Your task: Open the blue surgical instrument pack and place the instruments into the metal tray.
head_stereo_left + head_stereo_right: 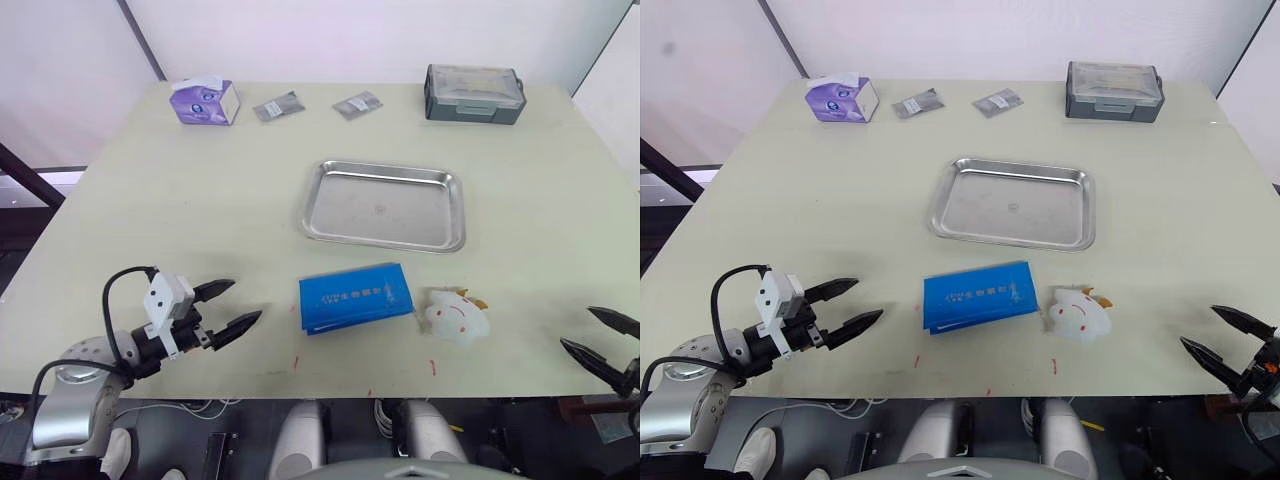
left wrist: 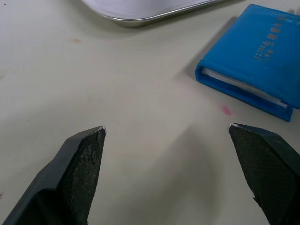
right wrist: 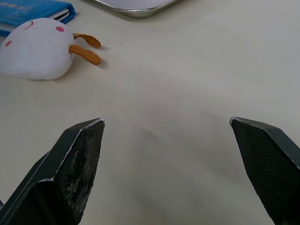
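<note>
The blue surgical instrument pack (image 1: 355, 297) lies folded shut on the table near the front edge, its white print facing up. Just behind it sits the metal tray (image 1: 384, 204), with nothing in it. My left gripper (image 1: 230, 304) hovers open over the table to the pack's left, a short gap from it; the left wrist view shows the pack (image 2: 255, 58) beyond the fingers. My right gripper (image 1: 598, 335) is open at the table's front right edge, well clear of the pack. The instruments are hidden.
A white plush toy (image 1: 457, 316) with orange bits lies right of the pack. Along the back edge are a purple tissue box (image 1: 205, 101), two small grey packets (image 1: 279, 107) and a grey lidded box (image 1: 474, 94).
</note>
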